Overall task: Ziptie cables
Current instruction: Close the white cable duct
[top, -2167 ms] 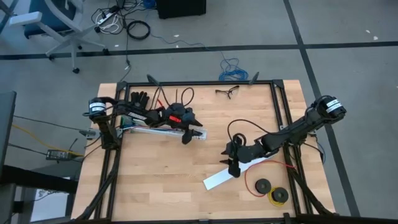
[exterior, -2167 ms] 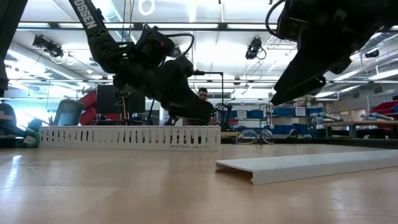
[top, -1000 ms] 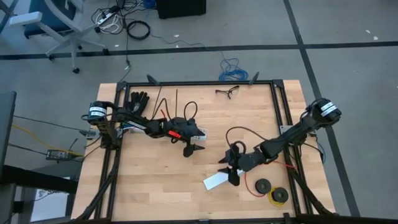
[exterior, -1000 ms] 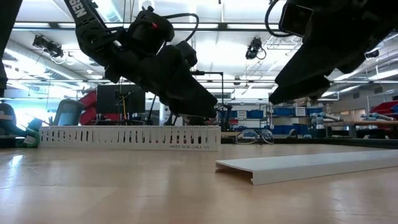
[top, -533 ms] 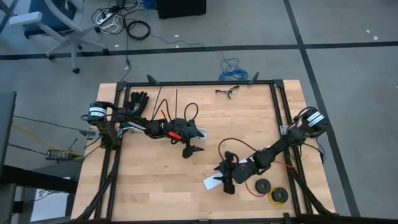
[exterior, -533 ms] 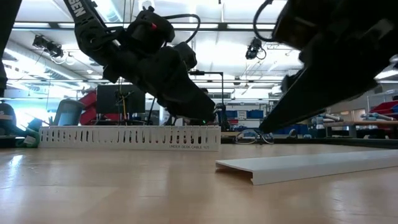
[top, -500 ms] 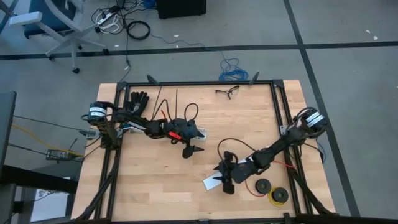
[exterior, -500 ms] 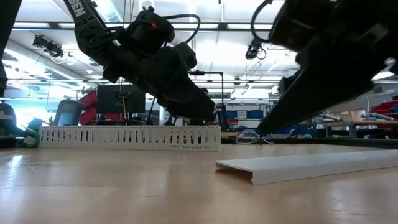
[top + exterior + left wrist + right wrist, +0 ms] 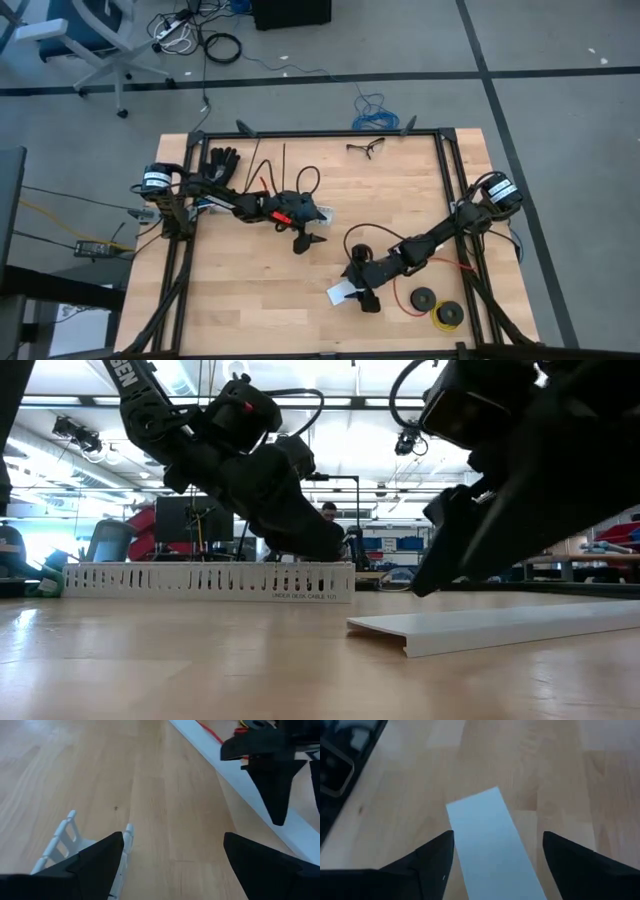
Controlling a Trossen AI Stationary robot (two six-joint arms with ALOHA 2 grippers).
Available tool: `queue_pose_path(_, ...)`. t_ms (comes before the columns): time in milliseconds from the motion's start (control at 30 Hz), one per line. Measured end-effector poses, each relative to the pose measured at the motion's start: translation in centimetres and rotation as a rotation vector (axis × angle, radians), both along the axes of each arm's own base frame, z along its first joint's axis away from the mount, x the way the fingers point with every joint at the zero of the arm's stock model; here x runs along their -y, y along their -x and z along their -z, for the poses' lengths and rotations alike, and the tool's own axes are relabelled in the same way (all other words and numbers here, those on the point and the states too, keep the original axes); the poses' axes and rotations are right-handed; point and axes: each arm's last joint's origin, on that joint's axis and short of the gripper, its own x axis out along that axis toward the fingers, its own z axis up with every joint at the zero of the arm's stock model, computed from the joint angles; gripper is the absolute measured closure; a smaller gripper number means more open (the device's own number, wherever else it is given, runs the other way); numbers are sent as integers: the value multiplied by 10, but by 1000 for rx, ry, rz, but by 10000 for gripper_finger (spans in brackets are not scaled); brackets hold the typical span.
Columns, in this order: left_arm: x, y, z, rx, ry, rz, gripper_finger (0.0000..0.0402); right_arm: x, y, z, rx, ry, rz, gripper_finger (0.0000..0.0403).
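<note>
Right gripper [image 9: 365, 295] hangs low over the near end of the flat white cover strip [image 9: 490, 845], toward the table's front right. Its fingers [image 9: 432, 855] stand apart on either side of the strip's end and clasp nothing. We cannot tell whether they touch the strip. Left gripper [image 9: 307, 240] sits near the table's middle with its jaws spread wide and empty, above bare wood beside the end of the white slotted channel [image 9: 210, 580]. In the left wrist view that channel's end [image 9: 65, 837] shows beside one finger [image 9: 95, 857]. Of the cables [image 9: 203, 205] we make out red and yellow wire at the table's front right and a small pale and coloured patch under the left arm, near the table's left edge; more we cannot tell. A black glove [image 9: 222, 160] lies at the back left and safety glasses [image 9: 365, 148] at the back edge. Two black spools [image 9: 423, 298] with red and yellow wire [image 9: 398, 292] lie just right of the right gripper. A person [image 9: 327, 512] shows far behind the table.
</note>
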Motion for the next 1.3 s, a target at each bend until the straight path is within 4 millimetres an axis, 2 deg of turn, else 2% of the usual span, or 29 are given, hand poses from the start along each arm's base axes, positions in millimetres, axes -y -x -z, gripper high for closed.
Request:
queue_pose_path(133, 0, 0, 0, -1, -7, -4, 41, 2, 0, 1, 15, 95, -71, 100)
queue_pose_path(300, 0, 0, -1, 4, 11, -18, 41, 9, 2, 7, -46, 142, -73, 98)
queue_pose_path(600, 0, 0, -1, 4, 14, -21, 41, 7, 1, 13, -83, 89, -125, 98)
queue_pose_path(933, -1, -1, -1, 9, 32, -42, 41, -2, 2, 7, -80, -66, -180, 98)
queue_pose_path(1100, -1, -1, -1, 6, 48, -51, 41, -4, 8, 11, -103, 18, -189, 98)
queue_pose_path(1300, -1, -1, -1, 6, 51, -51, 41, -8, 10, 25, -122, 120, -219, 98)
